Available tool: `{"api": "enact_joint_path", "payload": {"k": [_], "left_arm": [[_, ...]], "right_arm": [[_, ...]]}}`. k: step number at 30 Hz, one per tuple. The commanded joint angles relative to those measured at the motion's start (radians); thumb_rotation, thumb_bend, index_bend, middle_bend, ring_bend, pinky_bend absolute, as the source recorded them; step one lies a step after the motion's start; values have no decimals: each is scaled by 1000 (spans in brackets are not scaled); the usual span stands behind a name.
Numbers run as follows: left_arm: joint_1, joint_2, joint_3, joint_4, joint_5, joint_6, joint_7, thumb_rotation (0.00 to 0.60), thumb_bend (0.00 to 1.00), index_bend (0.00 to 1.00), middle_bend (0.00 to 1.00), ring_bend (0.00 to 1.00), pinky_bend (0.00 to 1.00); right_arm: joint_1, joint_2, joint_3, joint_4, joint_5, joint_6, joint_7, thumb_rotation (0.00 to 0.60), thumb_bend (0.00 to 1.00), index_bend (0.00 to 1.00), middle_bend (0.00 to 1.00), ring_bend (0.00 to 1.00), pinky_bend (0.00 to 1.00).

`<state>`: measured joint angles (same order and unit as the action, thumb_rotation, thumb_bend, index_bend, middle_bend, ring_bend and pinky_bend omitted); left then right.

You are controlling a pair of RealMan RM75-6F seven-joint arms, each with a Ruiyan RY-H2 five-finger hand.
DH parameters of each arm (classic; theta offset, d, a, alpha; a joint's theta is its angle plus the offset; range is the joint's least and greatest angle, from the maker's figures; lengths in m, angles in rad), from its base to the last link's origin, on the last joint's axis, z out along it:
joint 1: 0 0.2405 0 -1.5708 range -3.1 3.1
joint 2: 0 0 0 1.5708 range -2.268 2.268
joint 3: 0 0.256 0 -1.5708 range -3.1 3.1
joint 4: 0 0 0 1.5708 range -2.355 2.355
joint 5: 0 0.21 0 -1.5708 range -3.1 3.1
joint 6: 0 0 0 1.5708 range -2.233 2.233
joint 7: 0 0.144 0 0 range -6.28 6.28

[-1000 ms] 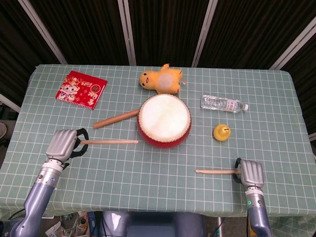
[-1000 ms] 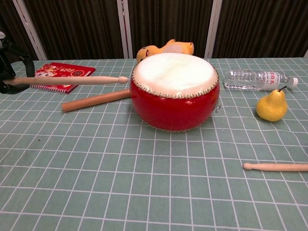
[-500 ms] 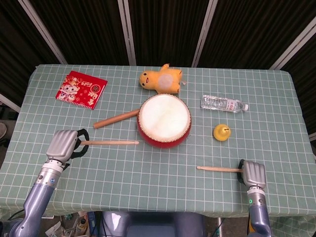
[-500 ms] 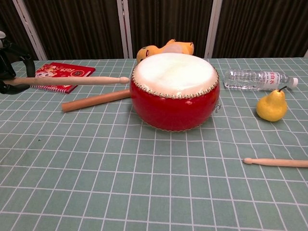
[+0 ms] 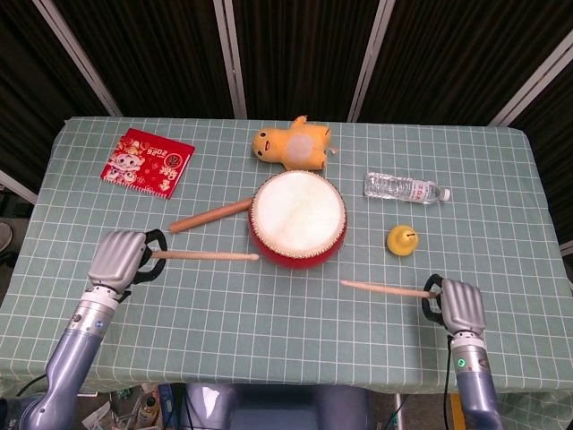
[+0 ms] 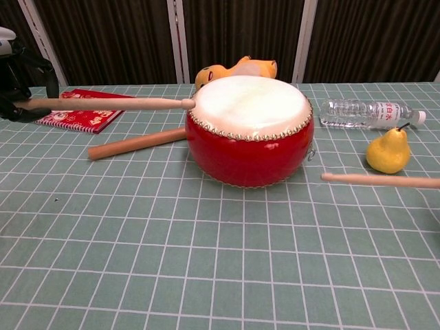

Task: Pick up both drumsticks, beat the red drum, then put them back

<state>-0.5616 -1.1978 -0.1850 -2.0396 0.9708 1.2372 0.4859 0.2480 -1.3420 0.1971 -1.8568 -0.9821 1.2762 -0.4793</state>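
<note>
Both drumsticks have swung closer to the red drum [image 5: 298, 220]; left hand [image 5: 119, 256] holds the left drumstick [image 5: 204, 256], right hand [image 5: 461, 305] holds the right drumstick [image 5: 385, 288].

Head view: high above the near edge, looking steeply down over the whole worktop [image 5: 269, 340]. Chest view: low, close, facing obliquely down across the cloth towards the dark curtain. Shared: red drum [image 5: 297, 219], both drumsticks, bottle [image 5: 405, 189], pear [image 5: 402, 240].
</note>
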Motion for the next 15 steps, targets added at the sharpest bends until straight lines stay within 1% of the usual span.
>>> {"api": "enact_joint_path", "payload": {"k": [1, 4, 6, 10, 15], "left_arm": [[-18, -5, -15, -7, -10, 0, 20, 600, 563, 771, 1000, 1000, 1000], [-46, -17, -44, -7, -27, 1, 42, 600, 574, 772, 1000, 1000, 1000], [-76, -29, -75, -2, -55, 0, 61, 600, 578, 774, 1000, 1000, 1000], [-150, -65, -133, 33, -123, -5, 122, 600, 582, 774, 1000, 1000, 1000], [-252, -130, -186, 119, -222, -11, 209, 600, 582, 775, 1000, 1000, 1000]], "right_arm": [[-23, 121, 36, -144, -33, 23, 74, 600, 769, 939, 1000, 1000, 1000], [-37, 169, 38, -199, -43, 20, 124, 600, 771, 941, 1000, 1000, 1000], [-44, 191, 29, -219, -49, 8, 158, 600, 771, 942, 1000, 1000, 1000], [-43, 213, 8, -220, -59, -17, 187, 600, 771, 942, 1000, 1000, 1000], [-35, 228, 2, -217, -59, -30, 214, 600, 772, 942, 1000, 1000, 1000]]}}
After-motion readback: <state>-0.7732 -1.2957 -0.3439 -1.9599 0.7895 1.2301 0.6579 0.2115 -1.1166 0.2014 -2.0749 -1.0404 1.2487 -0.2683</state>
